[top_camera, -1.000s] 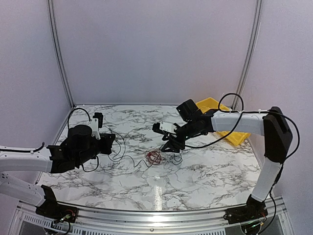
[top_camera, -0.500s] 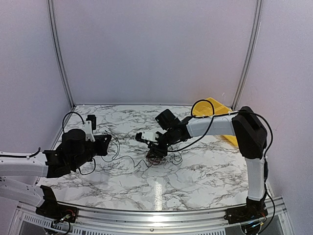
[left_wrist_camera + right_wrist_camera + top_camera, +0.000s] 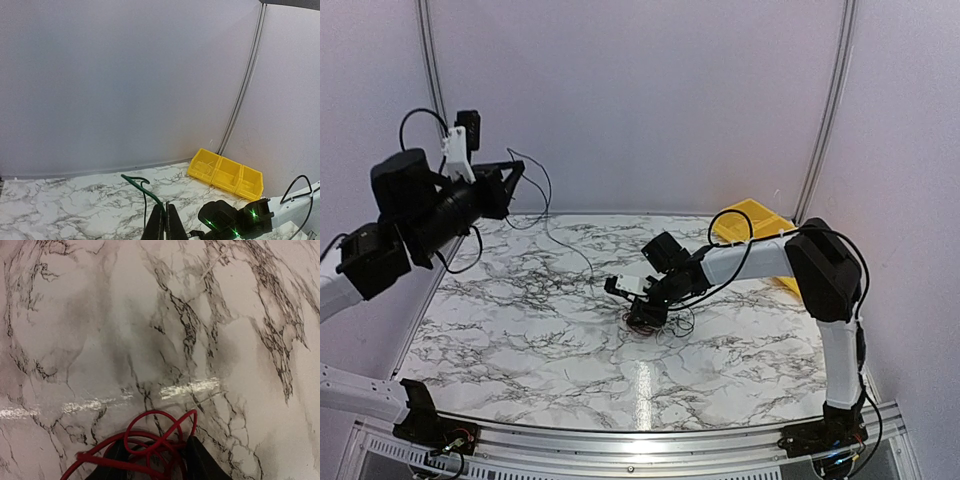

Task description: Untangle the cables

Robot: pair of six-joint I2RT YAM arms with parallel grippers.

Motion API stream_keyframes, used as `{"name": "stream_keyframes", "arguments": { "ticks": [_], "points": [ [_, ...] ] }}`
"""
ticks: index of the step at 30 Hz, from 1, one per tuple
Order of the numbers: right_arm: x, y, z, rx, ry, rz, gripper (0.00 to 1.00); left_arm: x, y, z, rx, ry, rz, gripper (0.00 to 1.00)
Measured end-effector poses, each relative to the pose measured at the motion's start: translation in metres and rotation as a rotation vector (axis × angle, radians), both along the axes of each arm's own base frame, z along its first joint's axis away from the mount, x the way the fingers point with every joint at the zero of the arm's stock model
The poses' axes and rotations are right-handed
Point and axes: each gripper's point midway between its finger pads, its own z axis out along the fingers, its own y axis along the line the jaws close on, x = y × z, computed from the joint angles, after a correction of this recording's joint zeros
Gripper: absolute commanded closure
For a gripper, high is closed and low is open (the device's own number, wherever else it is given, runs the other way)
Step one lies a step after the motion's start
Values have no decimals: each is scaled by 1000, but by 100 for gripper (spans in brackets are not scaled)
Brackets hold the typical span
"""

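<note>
The cables form a small tangle of red and black loops (image 3: 633, 323) on the marble table (image 3: 520, 340), mid-table. My right gripper (image 3: 642, 316) is down on the tangle. In the right wrist view its jaws stand apart either side of the red loops (image 3: 155, 432), and the right gripper (image 3: 155, 456) is open around them. My left gripper (image 3: 517, 168) is raised high at the left, shut on a thin dark cable (image 3: 563, 243) that runs down toward the table. In the left wrist view the left gripper (image 3: 165, 207) pinches that strand (image 3: 142, 189).
A yellow bin (image 3: 750, 218) with three compartments sits at the table's back right corner, also seen in the left wrist view as the yellow bin (image 3: 226, 174). White walls with metal posts close in the back and sides. The right arm (image 3: 760, 258) reaches across the middle.
The left arm has risen high at the left, drawing the dark cable up. The right gripper moved left and down onto the red loops, its jaws narrowing.
</note>
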Motion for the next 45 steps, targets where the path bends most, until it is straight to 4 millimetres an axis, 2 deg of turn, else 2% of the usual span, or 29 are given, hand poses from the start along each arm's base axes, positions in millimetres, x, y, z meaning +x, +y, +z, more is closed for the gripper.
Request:
{"name": "stream_keyframes", "arguments": {
  "ticks": [5, 9, 12, 15, 17, 19, 23, 25, 26, 29, 32, 35, 37, 41, 45],
  "points": [
    [20, -17, -1, 10, 24, -66, 55, -17, 21, 107, 6, -155, 8, 100],
    [32, -28, -2, 28, 57, -107, 54, -34, 41, 172, -5, -265, 26, 100],
    [36, -33, -2, 30, 63, -122, 54, -40, 50, 194, -1, -308, 42, 100],
    [37, -34, -1, 33, 67, -126, 53, -39, 50, 193, 20, -311, 44, 100],
    [37, -35, 0, 31, 69, -128, 53, -33, 41, 182, 47, -293, 37, 100],
    [36, -38, 1, 21, 72, -133, 52, -25, 29, 162, 85, -260, 22, 100],
    [35, -46, 17, 8, 62, -139, 50, -3, -6, 99, 188, -155, -36, 100],
    [35, -48, 37, 20, 29, -136, 47, 6, -26, 64, 242, -100, -82, 100],
    [37, -49, 54, 34, -5, -132, 46, 10, -37, 46, 270, -70, -111, 100],
    [39, -51, 106, 93, -101, -120, 44, 19, -62, 10, 325, -12, -178, 100],
    [34, -53, 155, 156, -185, -97, 44, 26, -81, -13, 356, 23, -223, 100],
    [26, -54, 184, 202, -219, -70, 44, 31, -97, -35, 367, 42, -269, 100],
    [22, -53, 189, 214, -212, -53, 45, 33, -104, -52, 368, 54, -296, 100],
    [16, -52, 184, 211, -177, -38, 46, 35, -111, -91, 339, 105, -351, 100],
    [16, -47, 195, 234, -177, -23, 47, 42, -102, -125, 260, 179, -365, 100]
  ]
}}
